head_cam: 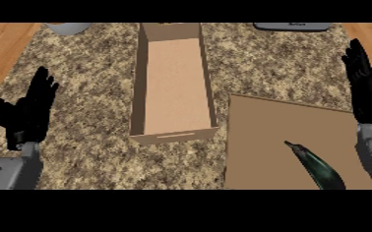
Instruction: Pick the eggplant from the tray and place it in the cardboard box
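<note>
A speckled granite tabletop [87, 128] fills the view, with strips of wood showing at its upper left and upper right corners. A long, narrow cardboard box [174, 81] lies open on it, running away from the robot, its pale floor bare and its near end wall showing a slot handle. To the right of the box and nearer the robot sits a flat brown tray [269, 142], its left edge just beside the box's near right corner but apart from it. The eggplant [317, 167], dark green and glossy with a thin stem pointing toward the box, lies on the tray's near right part, well apart from the box.

The left robot hand [33, 110] shows to the left of the box, well clear of it, fingers straight and pointing up, holding nothing. The right robot hand [358, 78] shows far to the right of the box at the view's edge, beyond the tray's far right corner, fingers likewise straight and relaxed, touching nothing.

Past the box's far end, a grey rounded object [68, 27] lies to its left and a dark flat object [292, 26] to its right, both cut off.
</note>
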{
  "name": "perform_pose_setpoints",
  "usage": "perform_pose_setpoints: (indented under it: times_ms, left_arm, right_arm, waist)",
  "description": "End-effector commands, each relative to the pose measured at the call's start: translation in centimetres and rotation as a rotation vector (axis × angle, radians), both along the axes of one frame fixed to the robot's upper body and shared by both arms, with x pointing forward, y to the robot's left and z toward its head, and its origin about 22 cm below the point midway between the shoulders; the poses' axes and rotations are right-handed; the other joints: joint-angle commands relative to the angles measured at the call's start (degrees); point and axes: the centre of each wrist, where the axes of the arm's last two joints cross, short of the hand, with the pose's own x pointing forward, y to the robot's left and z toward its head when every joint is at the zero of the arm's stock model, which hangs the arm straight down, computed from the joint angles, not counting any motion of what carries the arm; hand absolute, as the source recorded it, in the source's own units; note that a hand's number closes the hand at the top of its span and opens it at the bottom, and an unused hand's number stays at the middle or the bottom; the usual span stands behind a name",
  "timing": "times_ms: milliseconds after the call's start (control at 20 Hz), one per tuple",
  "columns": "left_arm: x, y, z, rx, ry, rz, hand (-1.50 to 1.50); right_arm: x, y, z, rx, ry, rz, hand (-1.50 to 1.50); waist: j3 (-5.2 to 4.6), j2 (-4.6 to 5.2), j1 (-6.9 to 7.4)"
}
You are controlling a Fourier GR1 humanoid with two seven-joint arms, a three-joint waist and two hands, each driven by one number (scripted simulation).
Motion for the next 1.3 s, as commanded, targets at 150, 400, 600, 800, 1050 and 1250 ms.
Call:
perform_pose_setpoints:
  times_ms: [150,400,600,800,1050,1250]
  left_arm:
    - [-1.0,0.4,-0.4,0.224,-0.014,-0.104,0.00]
    - [-2.5,-3.8,-2.0,0.251,0.035,-0.225,0.00]
    - [-3.7,-3.9,-2.4,0.274,0.045,-0.199,0.00]
    - [-3.4,-4.3,-1.2,0.257,0.043,-0.201,0.00]
    - [-3.8,-4.0,-0.9,0.259,0.032,-0.240,0.00]
    - [-3.6,-3.6,-1.7,0.274,0.035,-0.226,0.00]
  right_arm:
    - [1.8,5.3,0.2,0.217,0.027,0.467,-1.50]
    - [-0.3,2.5,-4.3,-0.090,0.239,0.298,1.50]
    - [-1.8,-0.1,-5.7,0.170,0.150,0.334,-1.50]
    - [-1.1,-2.9,-3.3,-0.068,0.195,0.496,-1.50]
    - [-0.5,-5.8,1.6,-0.421,0.351,0.617,-1.50]
    - [0.1,-5.5,5.0,-0.638,0.547,0.760,-1.50]
  waist:
    - [-0.12,-0.05,-0.22]
    - [-0.23,-0.22,-1.49]
    - [-0.24,-0.34,-2.04]
    - [-0.25,-0.30,-1.80]
    - [-0.28,-0.31,-1.09]
    - [-0.41,-0.16,-0.90]
